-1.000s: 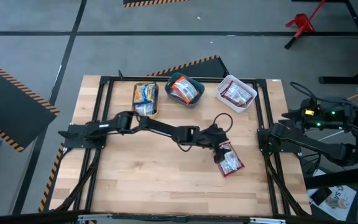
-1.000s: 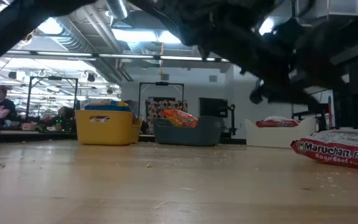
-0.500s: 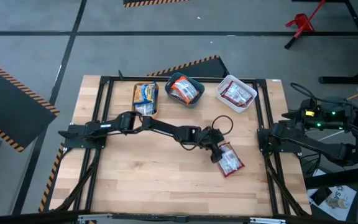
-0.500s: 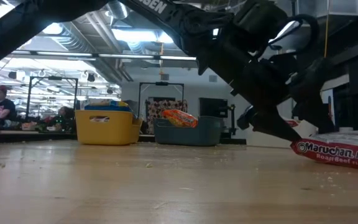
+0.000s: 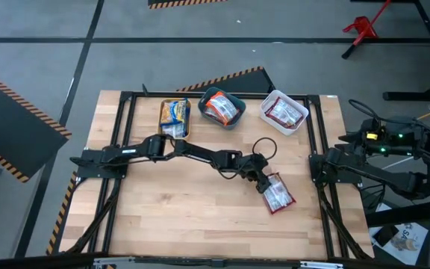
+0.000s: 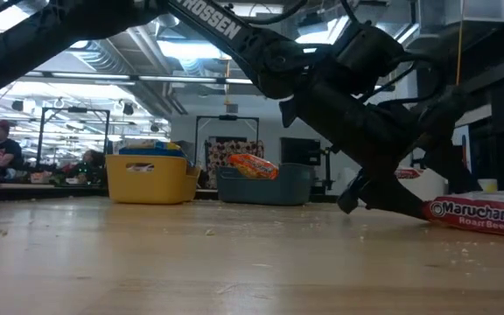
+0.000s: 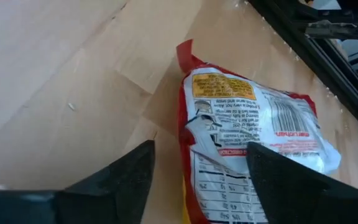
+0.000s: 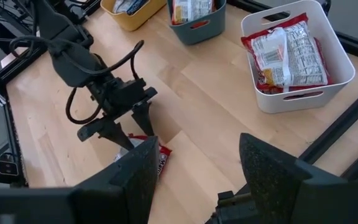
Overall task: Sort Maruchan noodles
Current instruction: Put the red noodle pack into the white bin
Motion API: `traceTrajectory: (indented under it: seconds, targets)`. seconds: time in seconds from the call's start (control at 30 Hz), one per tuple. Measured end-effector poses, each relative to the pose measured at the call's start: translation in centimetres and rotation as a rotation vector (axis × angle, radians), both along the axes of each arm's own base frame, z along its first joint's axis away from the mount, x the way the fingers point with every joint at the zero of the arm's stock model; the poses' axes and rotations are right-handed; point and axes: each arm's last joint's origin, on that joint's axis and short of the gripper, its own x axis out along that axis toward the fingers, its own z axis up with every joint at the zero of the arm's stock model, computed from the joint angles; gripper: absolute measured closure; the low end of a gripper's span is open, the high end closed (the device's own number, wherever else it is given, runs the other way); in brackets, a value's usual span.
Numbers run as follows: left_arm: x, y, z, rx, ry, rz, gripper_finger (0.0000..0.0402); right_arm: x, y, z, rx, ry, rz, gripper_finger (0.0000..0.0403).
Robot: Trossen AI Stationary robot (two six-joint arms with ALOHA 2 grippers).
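Left gripper (image 5: 260, 181) spread over a red packet (image 5: 278, 193); right arm parked.

Yellow bin (image 5: 175, 118) held a blue-and-yellow packet (image 5: 175, 112), teal bin (image 5: 222, 109) an orange one (image 5: 220, 109), white bin (image 5: 283, 112) a red one (image 5: 284, 113). On the table (image 5: 163, 217), the left gripper reached the near end of the loose red packet, fingers (image 7: 122, 180) apart, one either side of its end, nothing gripped. The right gripper (image 8: 191, 171) sat by the table's right edge, fingers apart, empty.
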Motion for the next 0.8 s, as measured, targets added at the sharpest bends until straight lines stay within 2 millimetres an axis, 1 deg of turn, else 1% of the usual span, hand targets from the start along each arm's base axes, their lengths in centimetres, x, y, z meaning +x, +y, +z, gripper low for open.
traceTrajectory:
  seconds: [0.37, 0.6, 0.63, 0.8]
  targets:
    - [0.1, -0.2, -0.1, -0.02, -0.018, -0.046, 0.0284, 0.0, 0.0, 0.0, -0.001, 0.0, -0.001, 0.0194]
    - [0.2, 0.3, 0.3, -0.067, -0.04, -0.028, 0.0387, 0.0, 0.0, 0.0, -0.009, 0.006, -0.014, 0.0194]
    - [0.3, 0.4, 0.4, -0.083, -0.048, -0.022, 0.0394, 0.0, 0.0, 0.0, -0.01, 0.005, -0.015, 0.0194]
    - [0.5, 1.2, 0.7, -0.147, -0.079, 0.007, 0.0399, 0.0, 0.0, 0.0, -0.01, 0.006, -0.015, 0.0194]
